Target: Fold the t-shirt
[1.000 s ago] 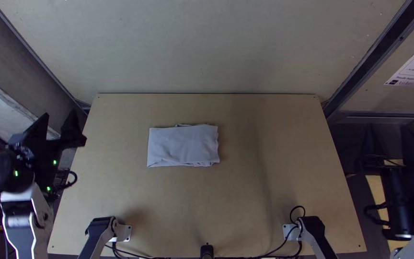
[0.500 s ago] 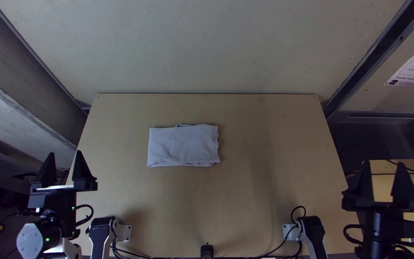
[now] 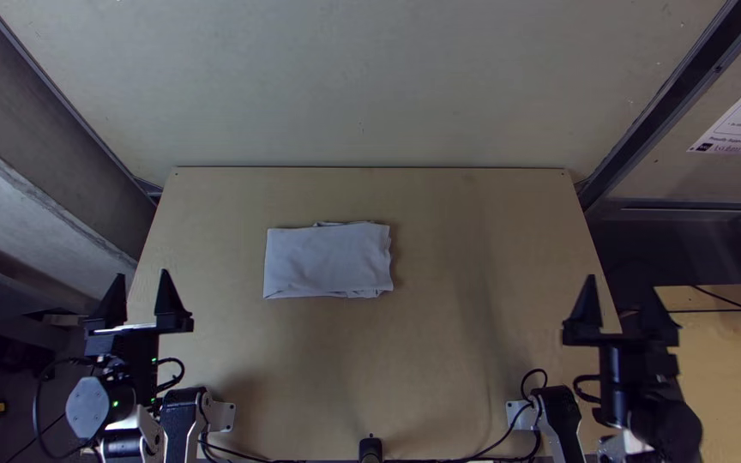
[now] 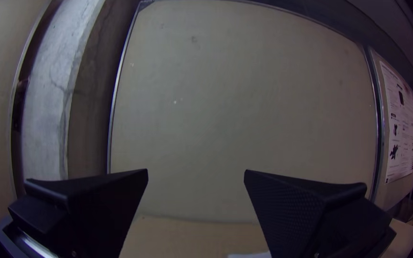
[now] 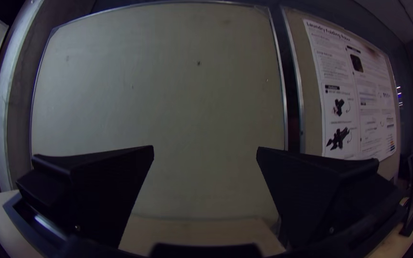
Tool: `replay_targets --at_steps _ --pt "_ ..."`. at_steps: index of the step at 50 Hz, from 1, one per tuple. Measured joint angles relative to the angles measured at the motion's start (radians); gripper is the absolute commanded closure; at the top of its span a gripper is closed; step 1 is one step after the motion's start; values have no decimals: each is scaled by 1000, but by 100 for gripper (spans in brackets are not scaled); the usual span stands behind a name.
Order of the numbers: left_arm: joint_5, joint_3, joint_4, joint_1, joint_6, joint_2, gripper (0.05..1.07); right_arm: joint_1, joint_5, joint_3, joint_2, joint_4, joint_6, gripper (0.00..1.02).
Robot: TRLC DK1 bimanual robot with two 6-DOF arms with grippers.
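Wide open and empty, the left claw (image 3: 142, 274) and right claw (image 3: 623, 285) point forward at opposite edges of the surface (image 3: 439, 351), apparently spread to stay clear of the cloth. Farther in, between them, the T-shirt (image 3: 328, 261) lies folded into a flat rectangle, likely finished.

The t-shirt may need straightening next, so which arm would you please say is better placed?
Probably the left: the open left gripper is clearly nearer the folded t-shirt than the right gripper.
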Motion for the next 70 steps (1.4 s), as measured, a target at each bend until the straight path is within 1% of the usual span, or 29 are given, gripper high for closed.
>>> replay_targets --at_steps 2,7,14,19,23,29,37,47,70 --pt "0 -27 21 0 0 -1 10 0 0 -37 0 22 2 4" --pt "0 -101 64 0 0 -2 10 0 0 -152 -1 137 25 4" --pt "0 -197 74 0 0 -2 10 13 0 -306 -2 287 39 4" --pt "0 -248 112 0 4 -2 10 38 0 -396 -2 350 45 4" --pt "-1 -294 145 0 21 -2 10 53 0 -458 -3 369 46 4" --pt "1 -363 150 0 37 -2 10 59 0 -514 -3 345 55 4" --pt "1 -393 153 -1 44 -3 10 79 -1 -515 -3 185 73 4" --pt "1 -393 153 -2 44 -3 10 43 -4 -515 -3 183 76 4" --pt "1 -393 153 -2 44 -3 10 42 -4 -515 -3 183 76 4"
